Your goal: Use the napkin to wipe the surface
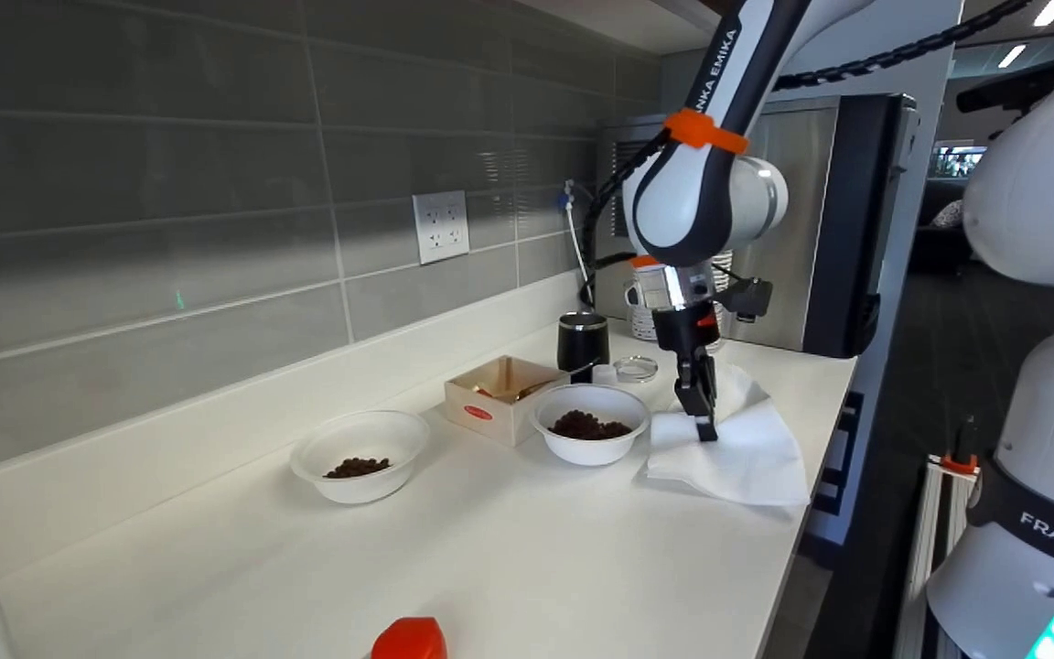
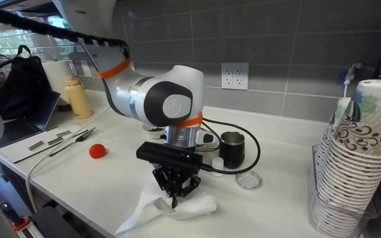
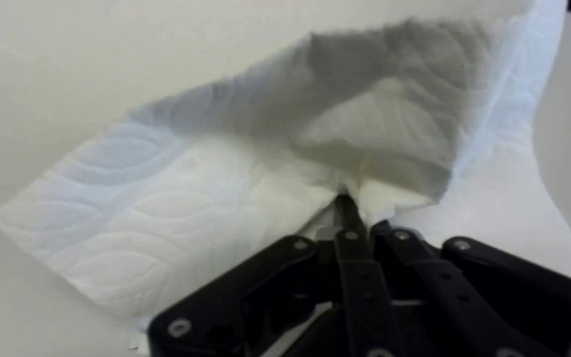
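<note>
Napkin (image 1: pixel 756 458) in jaws, corner near countertop (image 1: pixel 582 558) edge; room toward red object (image 2: pixel 97 151).

White napkin (image 1: pixel 751 462), off-white countertop (image 1: pixel 509 549), grey tiles (image 1: pixel 124 174)

I see leaf-like ovals across the napkin, paler lines between the tiles. The gripper (image 2: pixel 174 201) is black; the arm (image 2: pixel 190 81) white and black with orange bands (image 1: pixel 705 131). The bowls (image 1: pixel 591 451) are white, their contents (image 1: pixel 586 425) dark brown. The paper cups (image 2: pixel 364 132) carry brown swirls and green patches.
</note>
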`<state>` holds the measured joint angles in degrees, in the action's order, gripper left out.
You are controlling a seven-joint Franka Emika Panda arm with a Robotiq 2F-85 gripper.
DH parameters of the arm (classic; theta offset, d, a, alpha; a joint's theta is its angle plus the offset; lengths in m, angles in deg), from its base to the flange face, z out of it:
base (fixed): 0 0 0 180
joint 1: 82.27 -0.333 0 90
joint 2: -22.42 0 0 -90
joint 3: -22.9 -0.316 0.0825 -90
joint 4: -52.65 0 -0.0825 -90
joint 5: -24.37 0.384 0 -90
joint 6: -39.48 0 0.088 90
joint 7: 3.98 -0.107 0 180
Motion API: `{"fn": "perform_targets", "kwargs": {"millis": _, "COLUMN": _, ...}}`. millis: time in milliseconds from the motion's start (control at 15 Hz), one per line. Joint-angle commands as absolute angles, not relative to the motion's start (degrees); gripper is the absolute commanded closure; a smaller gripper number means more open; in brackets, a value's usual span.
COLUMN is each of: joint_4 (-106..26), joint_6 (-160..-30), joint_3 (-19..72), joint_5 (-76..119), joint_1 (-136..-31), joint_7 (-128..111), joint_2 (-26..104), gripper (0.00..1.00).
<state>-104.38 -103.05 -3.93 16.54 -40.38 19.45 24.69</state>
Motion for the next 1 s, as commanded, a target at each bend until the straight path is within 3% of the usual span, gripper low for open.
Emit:
{"fn": "perform_targets", "kwargs": {"millis": 0, "joint_4": -105.45, "joint_6": -91.15, "joint_3": 8.68, "joint_5": 25.82, "joint_1": -55.08, "joint_7": 27.2, "joint_2": 14.69, "gripper": 0.99}}
{"fn": "perform_targets", "kwargs": {"millis": 400, "joint_4": -105.44, "joint_6": -75.21, "joint_3": 22.39, "joint_5": 23.86, "joint_1": -71.86, "joint_7": 29.72, "joint_2": 3.07, "gripper": 0.99}}
{"fn": "perform_targets", "kwargs": {"millis": 933, "joint_4": -105.65, "joint_6": -76.95, "joint_3": 24.42, "joint_5": 24.89, "joint_1": -86.55, "joint_7": 30.85, "joint_2": -12.95, "gripper": 0.99}}
